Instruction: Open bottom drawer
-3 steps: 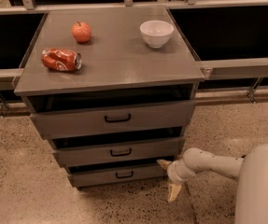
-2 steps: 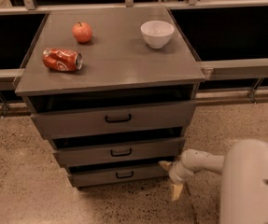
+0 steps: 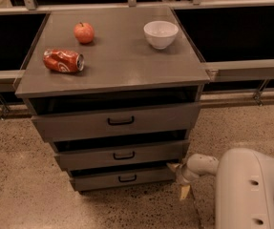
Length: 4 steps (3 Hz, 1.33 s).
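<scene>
The grey cabinet has three drawers stacked under its top (image 3: 117,75). The bottom drawer (image 3: 98,179) has the narrowest front and a small black loop handle (image 3: 127,178). Its front stands slightly out, with a dark gap above it. My gripper (image 3: 182,180) is low at the drawer's right end, close to the floor, pointing left toward the drawer's right edge. The white arm (image 3: 251,185) fills the lower right. The gripper holds nothing that I can see.
The middle drawer (image 3: 122,155) and the wide top drawer (image 3: 117,122) sit above. On the cabinet top lie a crushed red can (image 3: 63,61), a red apple (image 3: 84,33) and a white bowl (image 3: 161,34). Speckled floor (image 3: 22,194) lies around the cabinet.
The arm's large white body has moved left and now covers more of the lower right. The gripper stays by the bottom drawer's right end. The drawers look unchanged.
</scene>
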Tool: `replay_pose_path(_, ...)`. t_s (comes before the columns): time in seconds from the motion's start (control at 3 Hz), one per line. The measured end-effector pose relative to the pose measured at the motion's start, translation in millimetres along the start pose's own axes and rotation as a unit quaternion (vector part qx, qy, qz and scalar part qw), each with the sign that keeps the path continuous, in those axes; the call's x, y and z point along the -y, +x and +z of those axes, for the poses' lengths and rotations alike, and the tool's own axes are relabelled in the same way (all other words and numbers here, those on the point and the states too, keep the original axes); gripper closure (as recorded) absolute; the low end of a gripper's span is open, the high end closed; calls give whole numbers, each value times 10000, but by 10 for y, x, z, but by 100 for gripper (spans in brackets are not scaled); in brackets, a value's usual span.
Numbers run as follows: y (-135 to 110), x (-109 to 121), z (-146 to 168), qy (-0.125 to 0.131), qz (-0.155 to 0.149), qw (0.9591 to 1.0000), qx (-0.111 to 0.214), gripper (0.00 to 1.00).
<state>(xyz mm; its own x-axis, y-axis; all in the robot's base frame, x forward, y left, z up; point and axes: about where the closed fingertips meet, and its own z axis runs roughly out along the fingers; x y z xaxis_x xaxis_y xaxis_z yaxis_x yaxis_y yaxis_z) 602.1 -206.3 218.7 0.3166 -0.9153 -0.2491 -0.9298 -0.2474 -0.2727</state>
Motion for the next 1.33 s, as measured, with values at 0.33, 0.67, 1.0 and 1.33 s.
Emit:
replay_pose_path(0.33, 177, 59, 230, 87, 67, 9999, -33, 0)
replay_pose_path(0.67, 277, 123, 419, 189, 155, 9997, 29, 0)
replay_pose_path(1.0, 236, 247, 576, 212, 81, 9997, 89, 23)
replay_pose_path(1.33, 178, 236, 610, 152, 71, 9998, 74, 23)
